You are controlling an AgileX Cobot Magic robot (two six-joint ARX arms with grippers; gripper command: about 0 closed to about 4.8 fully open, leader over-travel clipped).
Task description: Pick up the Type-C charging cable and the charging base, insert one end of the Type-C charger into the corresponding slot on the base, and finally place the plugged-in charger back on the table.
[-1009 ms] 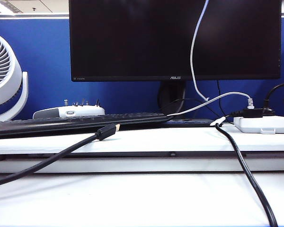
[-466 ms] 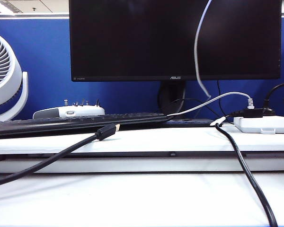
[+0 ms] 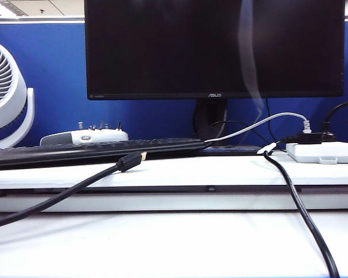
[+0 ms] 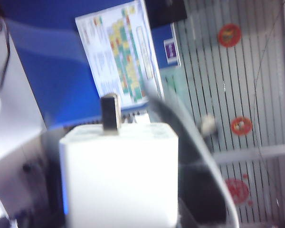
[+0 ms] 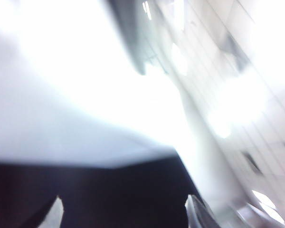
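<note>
The charging base [image 4: 121,175], a white block, fills the left wrist view, with my left gripper [image 4: 126,202] shut on it between dark fingers [image 4: 202,190]. A grey plug [image 4: 110,113] stands in its far face, and a blurred pale cord [image 4: 180,121] runs off beside it. In the exterior view the Type-C charging cable [image 3: 247,55] hangs from above as a thin white smear in front of the monitor, and neither gripper shows there. The right wrist view is blurred and points at the bright ceiling. Only the two fingertips of my right gripper [image 5: 123,209] show, apart, at the bottom edge.
On the raised ledge of the table [image 3: 180,174] lie a black keyboard [image 3: 93,149], a black cable with a gold-tipped plug [image 3: 130,160] and a white power strip [image 3: 323,152] with black plugs. A thick black cable [image 3: 304,217] crosses the front right. A white fan [image 3: 6,92] stands left, a monitor [image 3: 214,46] behind.
The hanging white cable has swung to the right, its lower end has lifted, and it is now blurred with motion. Nothing on the desk has moved.
</note>
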